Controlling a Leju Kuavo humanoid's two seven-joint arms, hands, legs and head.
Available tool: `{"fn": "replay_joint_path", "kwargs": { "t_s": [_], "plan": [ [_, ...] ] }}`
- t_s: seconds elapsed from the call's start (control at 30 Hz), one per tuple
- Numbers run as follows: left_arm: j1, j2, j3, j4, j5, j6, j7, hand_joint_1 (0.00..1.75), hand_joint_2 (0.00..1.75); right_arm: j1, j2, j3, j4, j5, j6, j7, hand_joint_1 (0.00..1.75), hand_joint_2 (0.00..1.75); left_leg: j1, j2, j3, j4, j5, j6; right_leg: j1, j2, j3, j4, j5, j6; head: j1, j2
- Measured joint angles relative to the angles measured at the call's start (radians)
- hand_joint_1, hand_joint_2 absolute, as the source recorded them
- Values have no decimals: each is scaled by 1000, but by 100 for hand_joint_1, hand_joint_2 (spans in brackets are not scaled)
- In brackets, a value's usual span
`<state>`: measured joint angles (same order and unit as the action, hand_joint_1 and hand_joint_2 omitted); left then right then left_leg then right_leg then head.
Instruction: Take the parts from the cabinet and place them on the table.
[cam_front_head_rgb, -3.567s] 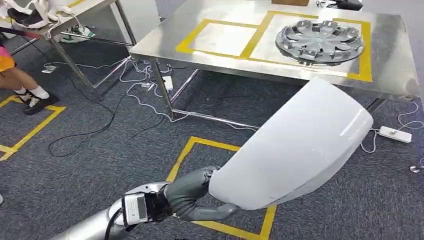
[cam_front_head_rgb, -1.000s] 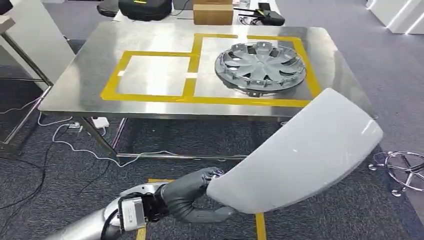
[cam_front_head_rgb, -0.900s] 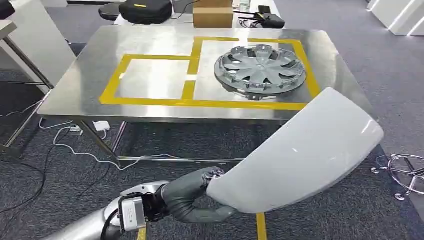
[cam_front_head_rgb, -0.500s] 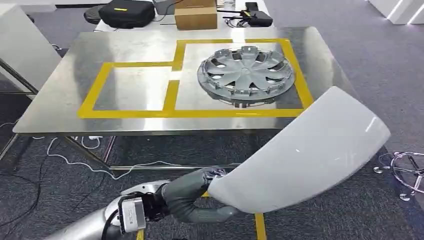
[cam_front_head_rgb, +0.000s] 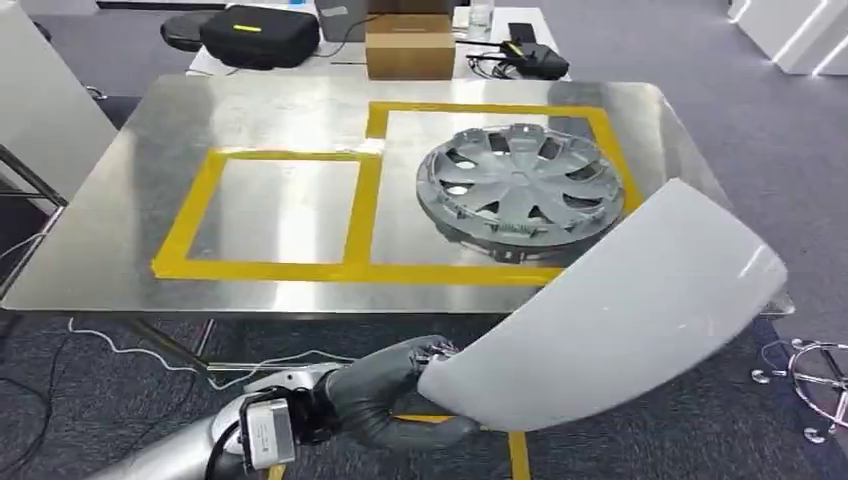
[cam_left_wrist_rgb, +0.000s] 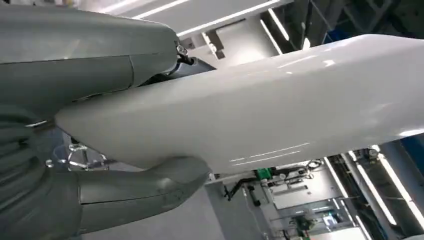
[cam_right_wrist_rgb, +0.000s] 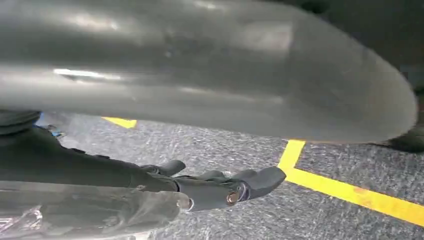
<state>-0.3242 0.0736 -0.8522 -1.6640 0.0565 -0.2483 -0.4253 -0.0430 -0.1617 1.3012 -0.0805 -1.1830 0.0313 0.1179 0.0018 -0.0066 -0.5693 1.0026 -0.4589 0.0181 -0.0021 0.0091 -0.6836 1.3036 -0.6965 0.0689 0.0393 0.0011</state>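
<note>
Gripping one white panel (cam_front_head_rgb: 610, 320) — left robot hand (cam_front_head_rgb: 385, 395)

From my feed I see a steel desk (cam_front_head_rgb: 120, 250) with yellow tape (cam_front_head_rgb: 365, 215) marking two rectangles side by side on its top. Beyond its far edge stands a second surface carrying a black case (cam_front_head_rgb: 258, 22), a cardboard box (cam_front_head_rgb: 410, 45) and a tangle of dark cables and devices (cam_front_head_rgb: 520, 55). The floor is grey-blue carpet (cam_front_head_rgb: 760, 120), with yellow floor tape (cam_right_wrist_rgb: 350, 192) running across it. White cables (cam_front_head_rgb: 110, 345) trail under the desk. A chrome chair base (cam_front_head_rgb: 820, 385) sits at the right. A pale panel (cam_front_head_rgb: 45, 120) stands at the left. Ceiling strip lights (cam_left_wrist_rgb: 227, 20) show overhead.
</note>
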Motion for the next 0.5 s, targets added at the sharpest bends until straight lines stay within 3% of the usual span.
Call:
{"fn": "replay_joint_path", "kwargs": {
  "t_s": [0.03,0.07,0.1,0.13,0.17,0.2,0.23,0.27,0.33,0.37,0.4,0.47,0.5],
  "plan": [
    [1,0,0,0,0,0,0,175,175,2,0,0,0,0,0,0,0,0,0,-1,23,0,-17,-1,0,0,-11,-33,-16,0,2,0],
    [1,0,0,0,0,0,0,175,175,2,0,0,0,0,0,0,0,0,0,-2,47,0,-36,-3,0,0,-11,-89,11,-1,1,0],
    [1,1,-1,0,0,0,0,175,175,3,0,0,0,0,0,0,0,0,0,-1,70,0,-54,-5,0,-3,-7,-155,79,-4,3,0],
    [3,1,-1,0,0,1,0,175,175,6,0,0,0,0,-1,0,0,0,-1,0,81,-4,-71,-11,0,-9,-6,-227,219,-7,3,0],
    [5,3,-1,0,-1,3,0,175,175,9,0,0,0,0,-1,-1,0,0,-4,-1,101,8,-85,-13,0,-18,-9,-266,330,-12,5,0],
    [9,5,0,0,-3,7,-2,175,175,7,0,1,0,0,-1,2,0,0,-9,-2,106,2,-93,-20,3,-18,8,-258,329,-23,2,0],
    [9,6,2,0,-7,11,-3,175,175,4,0,1,0,0,-1,2,0,0,-8,-2,115,1,-96,-25,4,-14,6,-258,330,-27,-8,0],
    [8,5,5,0,-7,15,-8,175,175,0,0,2,0,-1,-1,3,0,0,-8,-2,106,10,-81,-30,4,-13,6,-258,326,-31,-3,0],
    [10,5,11,-2,-8,20,-16,175,175,-4,0,2,0,-2,-2,2,0,0,-10,-1,18,140,-14,-44,-7,-11,21,-278,322,-40,-5,0],
    [13,6,15,-2,-8,21,-19,175,175,-4,0,2,0,-3,-1,2,0,0,-9,-1,-26,200,-15,-49,-8,-11,29,-285,317,-47,-8,0],
    [16,8,18,-2,-8,23,-19,175,175,-4,0,2,0,-3,-1,2,0,0,-7,-1,-65,245,-51,-53,-8,-11,37,-288,311,-50,-8,0],
    [24,11,24,-2,-12,31,-21,175,175,-4,0,2,0,-5,-1,2,0,0,-5,-1,-127,296,-154,-56,-9,-9,53,-288,295,-52,-8,0],
    [28,12,25,-2,-13,33,-21,175,175,-4,0,2,0,-5,-1,2,0,0,-5,-1,-141,294,-170,-56,-9,-7,60,-288,288,-51,-8,0]
  ]
}}
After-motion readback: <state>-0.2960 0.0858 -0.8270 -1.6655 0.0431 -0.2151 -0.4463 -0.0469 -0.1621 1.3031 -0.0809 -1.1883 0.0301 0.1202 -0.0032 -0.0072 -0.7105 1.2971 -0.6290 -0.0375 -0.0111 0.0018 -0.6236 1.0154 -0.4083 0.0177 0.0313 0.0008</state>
